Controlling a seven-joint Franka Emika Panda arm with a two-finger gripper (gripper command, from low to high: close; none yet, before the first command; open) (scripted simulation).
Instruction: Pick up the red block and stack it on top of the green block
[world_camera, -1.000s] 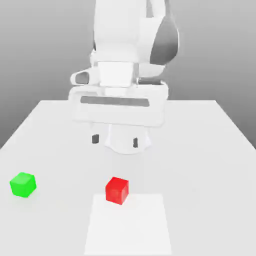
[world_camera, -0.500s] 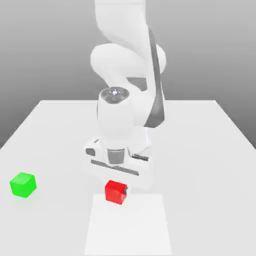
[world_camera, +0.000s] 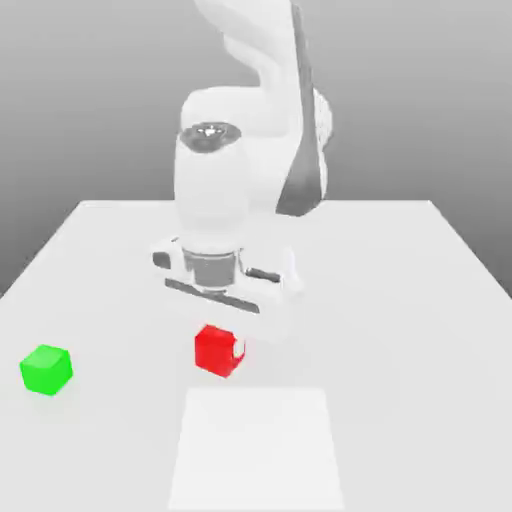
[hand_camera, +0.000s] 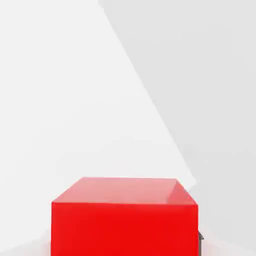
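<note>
The red block (world_camera: 215, 352) hangs just above the white table (world_camera: 400, 300), a little left of the middle in the exterior view. My gripper (world_camera: 221, 346) is shut on it from above, with a pale fingertip (world_camera: 239, 348) showing at the block's right side. In the hand view the red block (hand_camera: 125, 220) sits close up between the fingers, and a dark finger edge (hand_camera: 201, 242) shows beside it. The green block (world_camera: 46, 369) rests on the table at the exterior view's left, well apart from the gripper.
A lighter square patch (world_camera: 255, 450) lies on the table near its front edge, just below the held block. The arm's white body (world_camera: 235, 190) rises behind the gripper. Open tabletop stretches between the red block and the green one.
The hand came down over the red block and shut on it. It has since lifted the block off the table and carried it slightly toward the exterior view's left.
</note>
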